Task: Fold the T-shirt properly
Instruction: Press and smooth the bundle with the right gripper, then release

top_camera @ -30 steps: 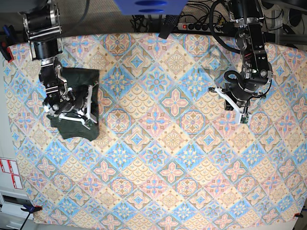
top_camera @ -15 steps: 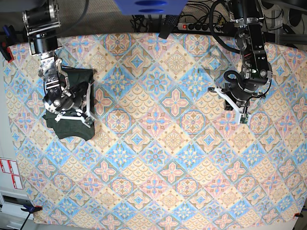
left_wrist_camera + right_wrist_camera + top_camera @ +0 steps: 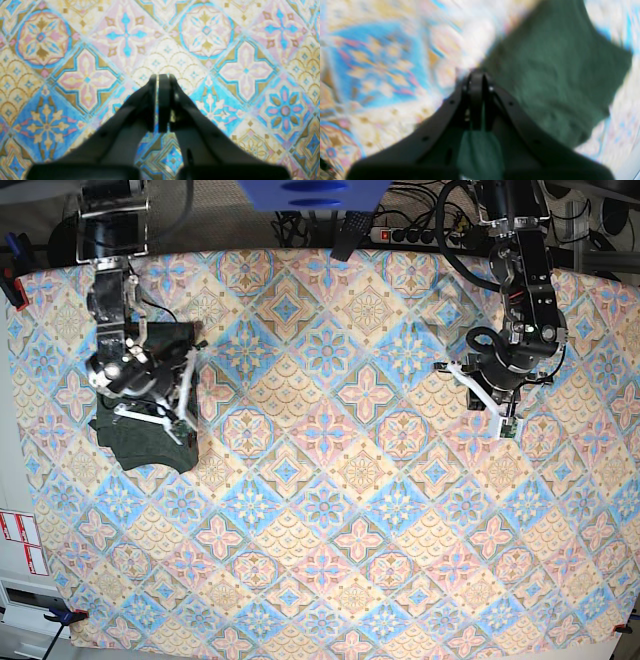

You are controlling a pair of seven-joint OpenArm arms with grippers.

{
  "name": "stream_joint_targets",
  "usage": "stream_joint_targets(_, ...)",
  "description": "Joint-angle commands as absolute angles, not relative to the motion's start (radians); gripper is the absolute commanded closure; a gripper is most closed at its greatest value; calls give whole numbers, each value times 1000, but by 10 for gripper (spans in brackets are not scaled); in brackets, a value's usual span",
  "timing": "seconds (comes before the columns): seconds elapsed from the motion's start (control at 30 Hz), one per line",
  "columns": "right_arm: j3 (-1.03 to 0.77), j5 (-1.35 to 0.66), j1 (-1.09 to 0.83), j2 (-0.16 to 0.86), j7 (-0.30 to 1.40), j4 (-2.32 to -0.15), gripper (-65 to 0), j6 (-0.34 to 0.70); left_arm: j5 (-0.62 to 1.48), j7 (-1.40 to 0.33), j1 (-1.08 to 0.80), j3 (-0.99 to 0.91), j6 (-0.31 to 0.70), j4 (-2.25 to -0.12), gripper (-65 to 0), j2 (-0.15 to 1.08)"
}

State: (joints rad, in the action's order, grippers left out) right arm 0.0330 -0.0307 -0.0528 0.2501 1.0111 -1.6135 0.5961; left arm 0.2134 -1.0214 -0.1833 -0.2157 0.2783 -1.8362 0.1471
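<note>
The T-shirt point(image 3: 140, 435) lies folded into a small dark green rectangle at the far left of the patterned tablecloth point(image 3: 330, 480). My right gripper point(image 3: 183, 430) hovers over its right part, jaws shut. In the blurred right wrist view the right gripper point(image 3: 476, 75) sits at the edge of the T-shirt point(image 3: 557, 75), and green cloth shows under the fingers. Whether cloth is pinched I cannot tell. My left gripper point(image 3: 509, 428) is far off at the right, shut and empty; its wrist view shows the left gripper point(image 3: 160, 76) above bare tablecloth point(image 3: 245, 70).
A power strip point(image 3: 405, 235) and cables run along the table's back edge, beside a blue object point(image 3: 310, 192) at top centre. Red-and-white labels point(image 3: 20, 540) sit off the cloth's left edge. A clamp point(image 3: 12, 285) holds the cloth at the left.
The right arm has swung back and upward over the shirt, and the folded shirt has shifted slightly left. The left arm has not moved.
</note>
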Motion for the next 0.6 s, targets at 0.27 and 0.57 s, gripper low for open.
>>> stream_joint_targets(0.27,-105,-36,-79,260,990,-1615,-10,591,219,-1006,-174,-214,278,-1853,0,153)
stream_joint_targets(0.57,-58,-36,-133,254,984,-1497,-9,591,220,-1006,-174,-214,278,-1853,0,153)
